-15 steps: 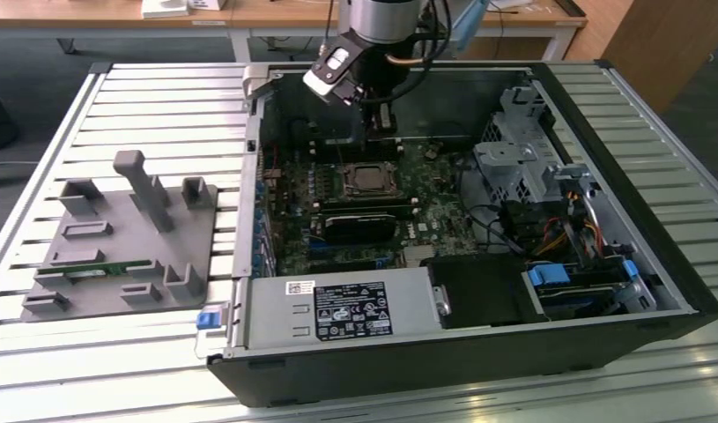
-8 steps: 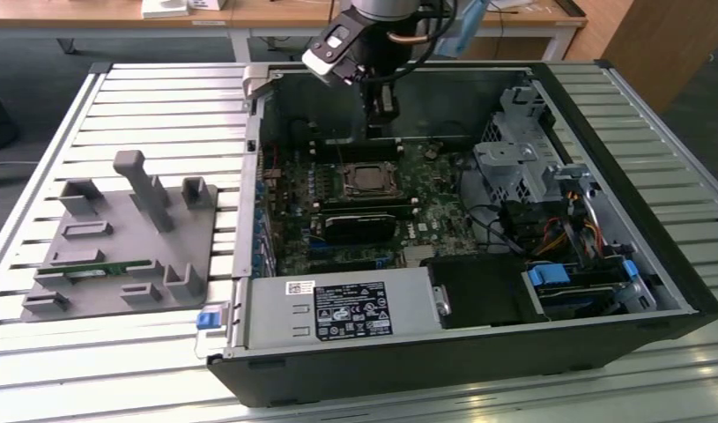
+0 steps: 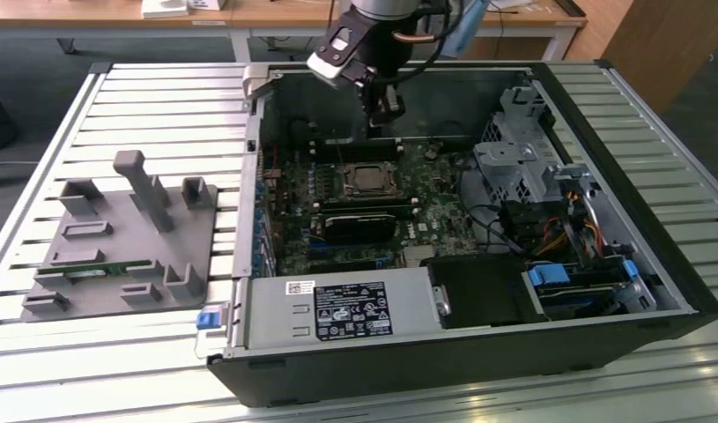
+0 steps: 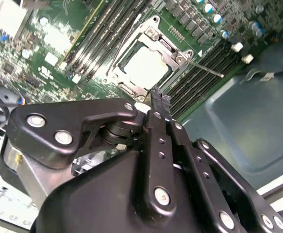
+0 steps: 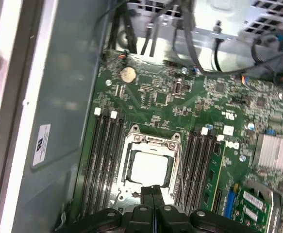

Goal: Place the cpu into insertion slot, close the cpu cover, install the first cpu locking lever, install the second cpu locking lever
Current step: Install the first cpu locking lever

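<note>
- Open computer case [image 3: 640, 220] on the slatted counter [image 3: 159, 97]: the cpu [image 5: 150, 167] sits flat in the insertion slot [image 5: 127, 170] at the middle of the green motherboard [image 5: 160, 97]. Its pale metal top shows through the window of the cpu cover [image 5: 151, 141].
- The cover appears to be down over the chip, framing it on all sides.
- In the second wrist view, a thin locking lever [image 4: 207, 69] juts from the socket's corner across the memory slots [image 4: 199, 82]. I judge it unlatched.
- My fingers [image 5: 149, 194] are pressed together and carry nothing; their tips hover just beside the socket's edge.
- By my reading, seating and covering are done and the first lever is the step in hand.
- That step calls for a fine touch: a closed tip has to catch a slim rod without scraping the chip or the slots either side.
</note>
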Controlling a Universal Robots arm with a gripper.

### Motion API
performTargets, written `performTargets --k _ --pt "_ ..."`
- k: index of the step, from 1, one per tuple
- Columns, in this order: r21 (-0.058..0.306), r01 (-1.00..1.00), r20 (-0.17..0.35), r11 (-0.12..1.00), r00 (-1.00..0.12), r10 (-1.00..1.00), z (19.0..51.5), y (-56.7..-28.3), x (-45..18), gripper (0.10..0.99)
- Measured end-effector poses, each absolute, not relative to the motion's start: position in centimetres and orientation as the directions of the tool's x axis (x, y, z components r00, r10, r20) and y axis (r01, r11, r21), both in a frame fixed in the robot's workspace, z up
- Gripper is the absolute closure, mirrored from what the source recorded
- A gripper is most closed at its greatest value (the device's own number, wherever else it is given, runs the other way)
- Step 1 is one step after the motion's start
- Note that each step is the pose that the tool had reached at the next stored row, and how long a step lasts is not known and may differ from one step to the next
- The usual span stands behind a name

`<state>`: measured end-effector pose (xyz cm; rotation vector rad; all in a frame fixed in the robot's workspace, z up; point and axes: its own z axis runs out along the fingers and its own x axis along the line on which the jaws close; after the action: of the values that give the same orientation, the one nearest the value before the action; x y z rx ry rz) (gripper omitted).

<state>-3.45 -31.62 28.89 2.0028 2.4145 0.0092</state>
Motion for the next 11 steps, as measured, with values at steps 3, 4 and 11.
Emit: performTargets --k 3,4,11 --pt "0.007 0.971 0.0 0.237 -0.237 0.972 28.89 -31.62 -3.45 0.98" --pt "0.007 0.968 0.0 0.251 -0.251 0.968 28.89 -31.62 -3.45 0.98" --pt "0.007 0.931 0.0 0.364 -0.364 0.931 28.88 -31.62 -3.45 0.98"
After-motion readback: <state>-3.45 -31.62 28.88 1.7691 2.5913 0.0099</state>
